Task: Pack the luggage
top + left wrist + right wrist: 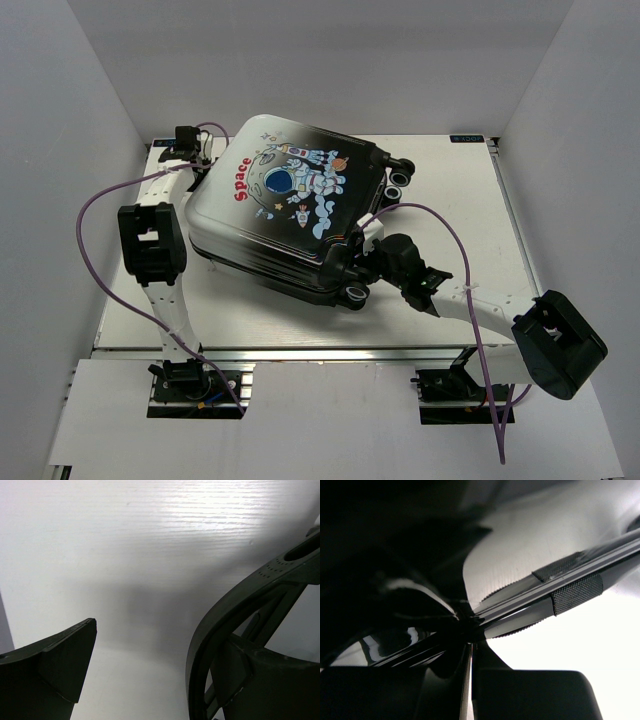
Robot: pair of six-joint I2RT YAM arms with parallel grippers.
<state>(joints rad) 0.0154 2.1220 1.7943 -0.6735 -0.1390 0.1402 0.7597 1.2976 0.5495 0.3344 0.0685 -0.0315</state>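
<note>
While the luggage (290, 205) lies print-up on the table (450, 200), your left pincer (145, 645) gapes wide; your right pincer (470, 647) is closed at its seam, possibly pinching something.

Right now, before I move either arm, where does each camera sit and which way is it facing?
Top external: above and behind the arm bases, looking down at the table and the closed luggage; both arms show.
Left wrist: by the table's far-left corner, facing a plain white surface; the left gripper shows, open.
Right wrist: close against the luggage's seam at its near-right corner; the right gripper shows, shut.
Shared: top external and right wrist both see the luggage.
</note>
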